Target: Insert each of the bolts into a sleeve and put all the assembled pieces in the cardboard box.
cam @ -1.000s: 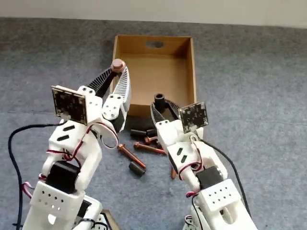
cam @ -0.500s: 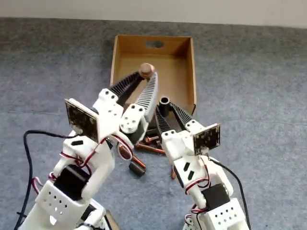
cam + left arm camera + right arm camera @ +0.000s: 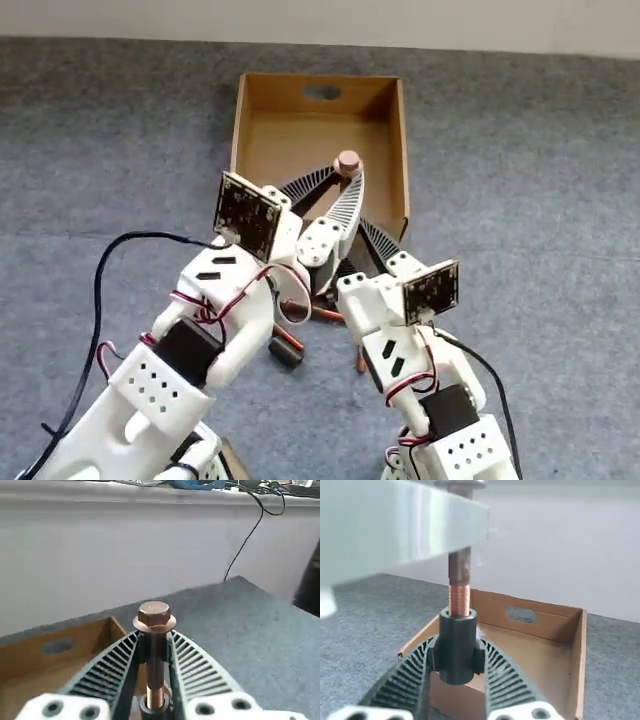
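Right wrist view puts us mid-insertion: the right gripper (image 3: 457,655) pinches a black sleeve (image 3: 455,630) upright near the front wall of the cardboard box (image 3: 576,645), and the threaded end of a copper bolt (image 3: 460,587) sits in its bore. The left gripper (image 3: 155,642) clamps that bolt just below its hex head. We judge this pair not yet fully seated. On the carpet (image 3: 520,150) between the arms a loose sleeve (image 3: 285,351) and another bolt (image 3: 360,362) wait, and the box floor we can see holds no finished piece.

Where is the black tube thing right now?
In the right wrist view, the black sleeve stands upright in the right gripper, by the cardboard box's near wall, with the bolt held by the left gripper poking into its top.
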`<state>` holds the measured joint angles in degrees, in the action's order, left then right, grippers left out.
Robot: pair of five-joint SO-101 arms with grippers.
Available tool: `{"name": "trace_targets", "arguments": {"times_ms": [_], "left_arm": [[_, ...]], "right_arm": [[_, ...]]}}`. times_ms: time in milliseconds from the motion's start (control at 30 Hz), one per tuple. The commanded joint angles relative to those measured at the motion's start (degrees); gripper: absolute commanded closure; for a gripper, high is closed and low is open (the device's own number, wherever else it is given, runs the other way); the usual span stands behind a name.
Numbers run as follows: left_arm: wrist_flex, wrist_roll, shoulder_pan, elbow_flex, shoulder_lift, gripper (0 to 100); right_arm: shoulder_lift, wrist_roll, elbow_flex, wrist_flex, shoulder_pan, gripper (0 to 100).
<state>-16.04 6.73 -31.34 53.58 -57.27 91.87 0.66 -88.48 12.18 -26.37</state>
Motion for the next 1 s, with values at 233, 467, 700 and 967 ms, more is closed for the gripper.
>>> {"name": "trace_targets", "arguments": {"times_ms": [233,467,700,967], "left_arm": [[-5.71,9.14,4.44,-3.47,0.31,99],[-9.23,9.14,4.53,-3.47,0.31,94],[-10.11,9.14,4.7,-3.56,-0.31,85],[-18.99,8.7,4.79,-9.19,-2.07,85]], "right_arm": [[0.66,-0.62,0.48,-0.04,-0.22,99.3],[0.66,-0.62,0.48,-0.04,-0.22,99.3],[0.57,-0.62,0.48,0.04,-0.22,99.3],[0.84,-0.35,-0.66,-0.04,-0.13,99.3]]}}
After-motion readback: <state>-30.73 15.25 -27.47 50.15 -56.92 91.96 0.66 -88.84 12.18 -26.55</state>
